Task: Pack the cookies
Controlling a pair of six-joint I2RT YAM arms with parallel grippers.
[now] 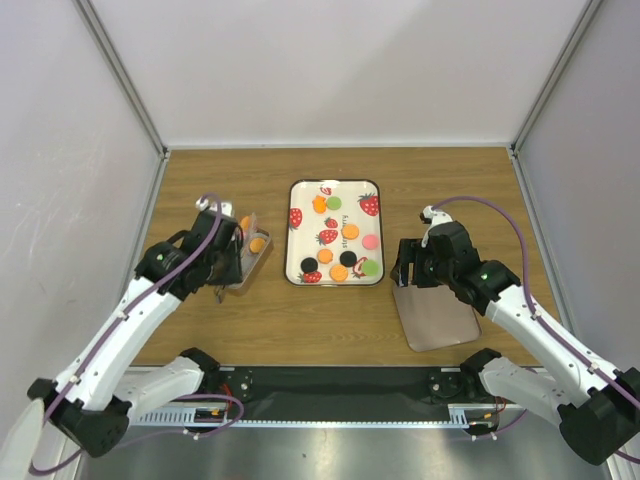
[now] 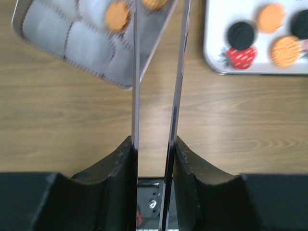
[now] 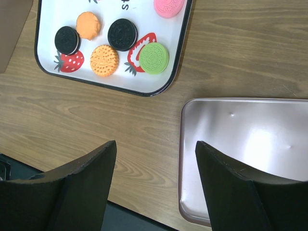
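Black arm bases [image 1: 200, 368] edge a wooden table [image 1: 300, 320] boxed by 3 white walls [image 1: 340, 70]. Left gripper [image 2: 154, 144] pinches metal tongs [image 2: 135, 96]; right gripper [image 3: 155, 149] hangs spread over a steel lid's [image 3: 250, 144] edge, near the cookies [image 1: 339, 272].

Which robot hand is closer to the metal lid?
The right gripper: it hovers at the lid's far edge; the left gripper, holding tongs, is left of the tray, by the tin.
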